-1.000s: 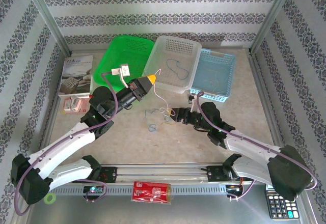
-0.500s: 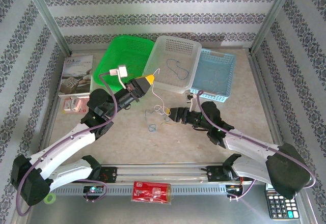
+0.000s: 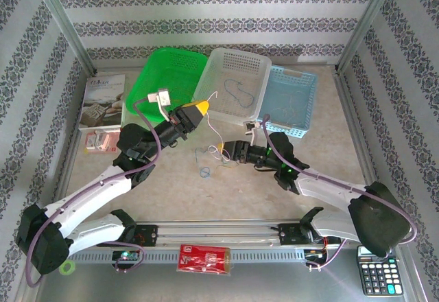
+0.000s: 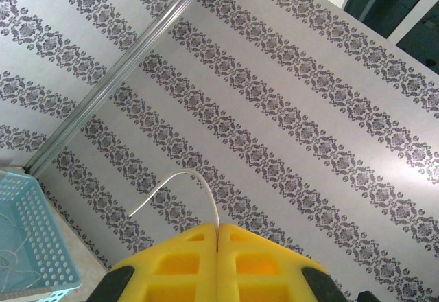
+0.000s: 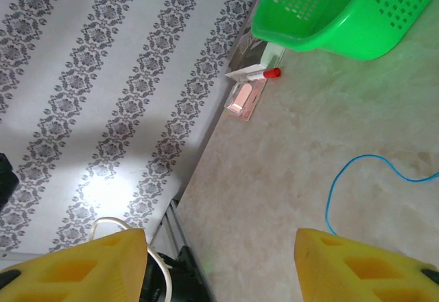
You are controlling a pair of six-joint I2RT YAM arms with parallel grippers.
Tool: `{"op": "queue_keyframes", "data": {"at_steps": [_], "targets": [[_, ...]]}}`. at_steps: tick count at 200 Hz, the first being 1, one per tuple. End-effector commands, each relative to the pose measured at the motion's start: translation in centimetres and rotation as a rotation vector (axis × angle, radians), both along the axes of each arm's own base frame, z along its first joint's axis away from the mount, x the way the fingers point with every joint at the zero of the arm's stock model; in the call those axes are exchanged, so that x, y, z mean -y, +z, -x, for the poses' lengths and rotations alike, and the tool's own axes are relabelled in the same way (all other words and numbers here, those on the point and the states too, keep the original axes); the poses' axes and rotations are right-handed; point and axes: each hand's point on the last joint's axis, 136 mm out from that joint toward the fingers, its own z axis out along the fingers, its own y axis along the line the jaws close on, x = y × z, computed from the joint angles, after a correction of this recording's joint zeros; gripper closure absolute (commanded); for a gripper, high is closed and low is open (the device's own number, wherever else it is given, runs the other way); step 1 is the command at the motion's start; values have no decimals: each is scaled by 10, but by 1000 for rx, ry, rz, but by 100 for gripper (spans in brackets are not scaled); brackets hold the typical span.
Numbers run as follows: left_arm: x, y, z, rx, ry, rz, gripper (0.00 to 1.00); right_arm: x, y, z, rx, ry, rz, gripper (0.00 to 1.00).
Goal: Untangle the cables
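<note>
Beige tabletop, patterned walls. The left gripper is up by the white basket, clamped shut on the white cable. Remaining cables lie on the table just ahead of the right gripper. Its jaws are apart, apparently holding nothing, with the blue cable beyond its fingertips.

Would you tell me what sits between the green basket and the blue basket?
The white basket sits between the green basket and the blue basket, as the top view shows.

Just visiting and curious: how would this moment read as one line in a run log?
phase: untangling | left gripper: shut on white cable | right gripper: open, beside cable tangle on table
</note>
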Motion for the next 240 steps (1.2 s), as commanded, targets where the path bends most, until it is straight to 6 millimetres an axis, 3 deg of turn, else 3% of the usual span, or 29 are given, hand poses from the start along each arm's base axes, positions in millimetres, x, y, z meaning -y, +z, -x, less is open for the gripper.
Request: {"op": "queue_keyframes", "data": {"at_steps": [1,27,82,128,200,229,240], "targets": [[-7,14,5,52,-9,51,100,-5,28,-3,51,35,-68,46],[-8,12,3,49,1,54,100,-8,35,-2,62,54,-96,59],[-8,12,2,59,9,48,100,-13,39,6,56,111,-129,63],[-9,12,1,62,14,50,100,-14,41,11,59,140,-138,100],[-21,27,9,92,30,57,100,15,11,-14,12,15,-86,100],[-23,29,11,110,29,50,100,16,13,-12,10,24,-94,100],[-23,29,11,119,25,52,100,17,15,-11,11,25,-96,91]]}}
